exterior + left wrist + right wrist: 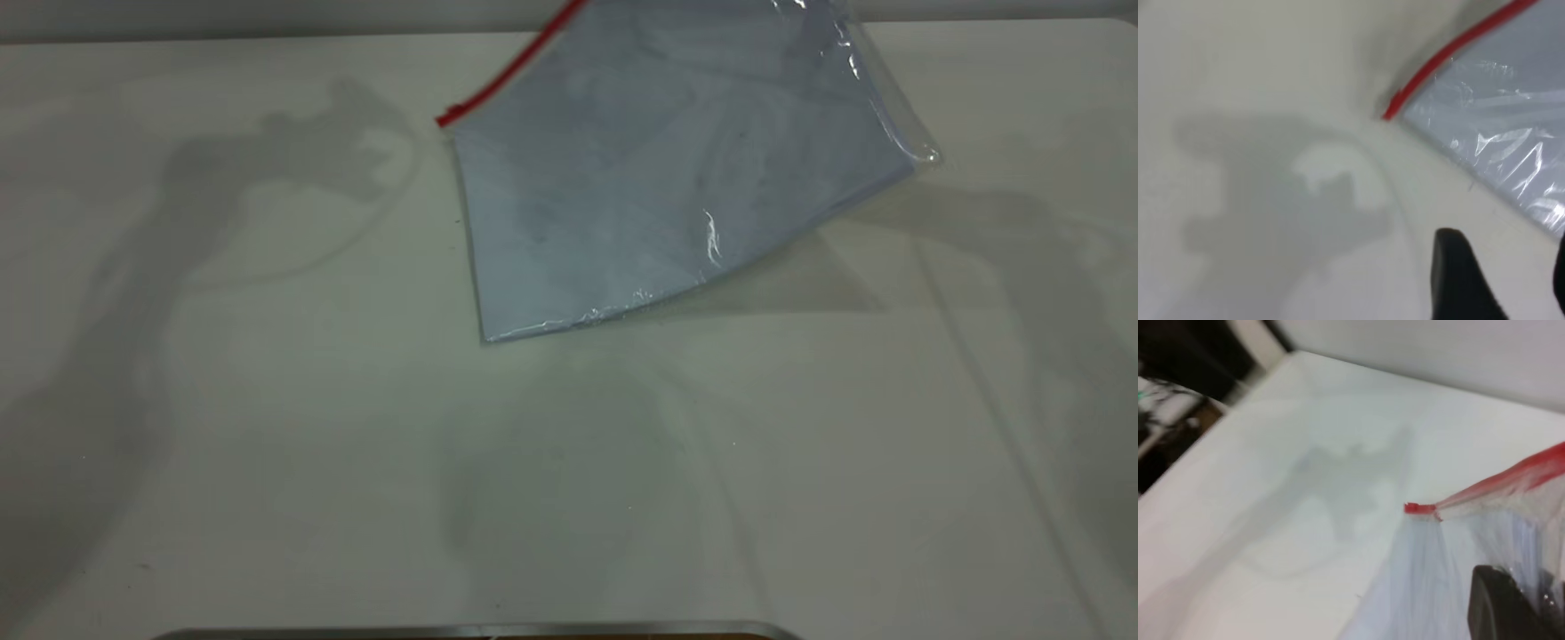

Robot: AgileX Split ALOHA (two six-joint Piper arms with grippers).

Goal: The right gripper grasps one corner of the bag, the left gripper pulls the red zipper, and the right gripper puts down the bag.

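The bag (676, 178), clear plastic with pale sheets inside, is tilted up off the white table (267, 444). Its lower edge rises off the table toward the right and its top runs out of the exterior view. The red zipper (507, 76) slants up along one edge and ends low at a small red tab (449, 116). Neither arm shows in the exterior view. In the right wrist view the right gripper (1525, 587) is shut on the bag (1431, 587), below the zipper (1511, 480). In the left wrist view the left gripper (1508, 273) is open above bare table, short of the bag (1498, 127) and the zipper's end (1391, 110).
Arm shadows lie on the table at both sides. A metal rim (471, 631) runs along the near edge. Dark clutter (1178, 400) stands beyond the table's far corner in the right wrist view.
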